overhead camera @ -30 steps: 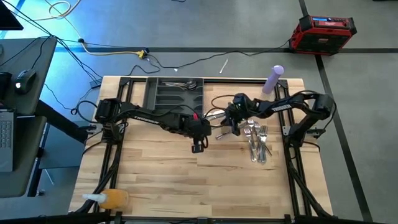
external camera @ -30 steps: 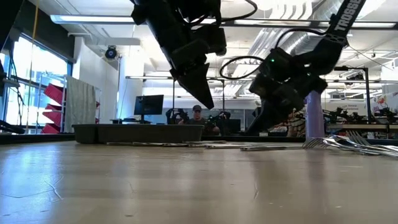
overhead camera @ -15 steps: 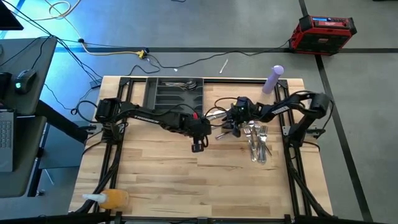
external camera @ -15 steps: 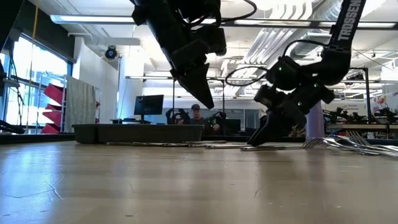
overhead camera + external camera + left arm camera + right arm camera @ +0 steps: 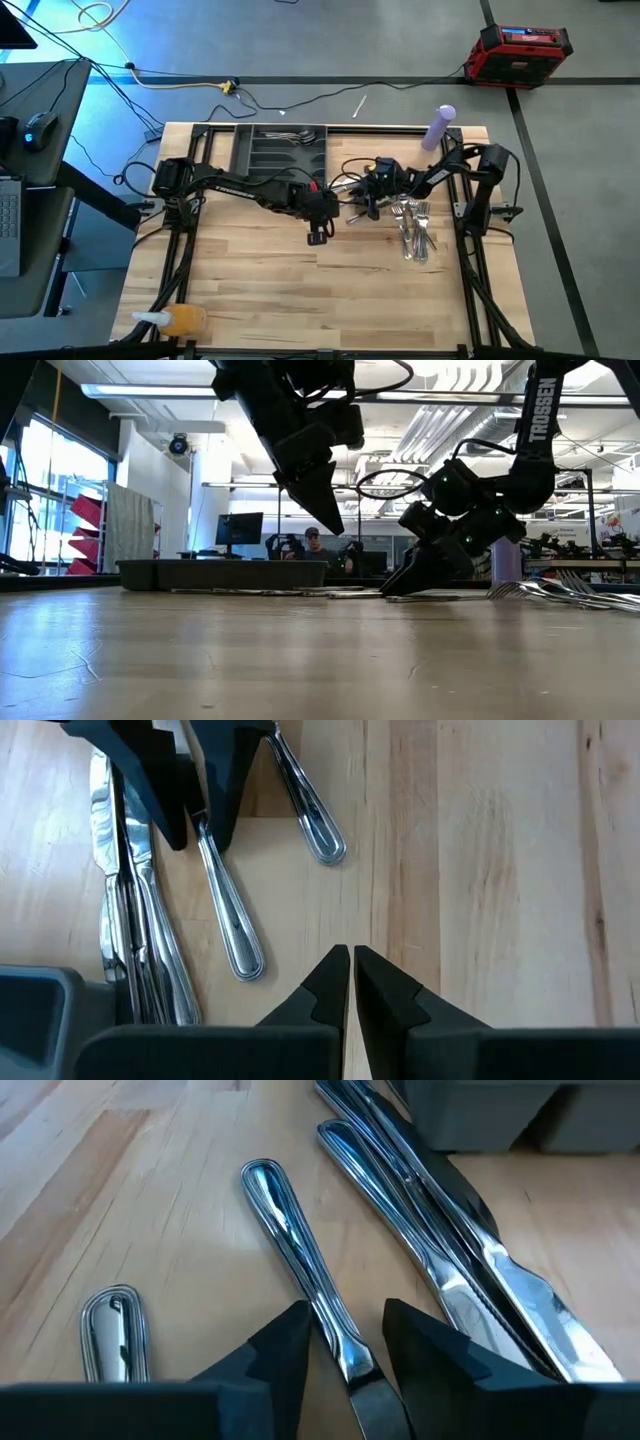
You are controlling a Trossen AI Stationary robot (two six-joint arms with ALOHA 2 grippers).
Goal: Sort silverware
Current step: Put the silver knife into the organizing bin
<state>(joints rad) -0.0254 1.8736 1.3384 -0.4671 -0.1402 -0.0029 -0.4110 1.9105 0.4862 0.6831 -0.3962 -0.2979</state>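
Observation:
Loose silverware lies flat on the wooden table: a pile of forks [image 5: 413, 228] at the right, and several pieces [image 5: 450, 1250] in a row near the dark grey tray [image 5: 280, 150]. My right gripper [image 5: 345, 1330] is open and down at the table. Its fingers stand on either side of one piece's narrow neck [image 5: 342, 1342], whose handle [image 5: 285, 1225] points away from the gripper. Another handle [image 5: 115, 1330] lies beside it. My left gripper [image 5: 351, 958] is shut and hovers above bare wood [image 5: 318, 237], touching nothing.
A purple bottle [image 5: 440, 127] stands at the table's far right corner. An orange object [image 5: 182, 320] lies at the near left edge. A person [image 5: 316, 545] sits in the room beyond the table. Bare wood spreads across the near half of the table.
My right gripper has come down toward the table, tipping lower until its fingertips reach the surface around one piece of silverware. The silverware has stayed where it was.

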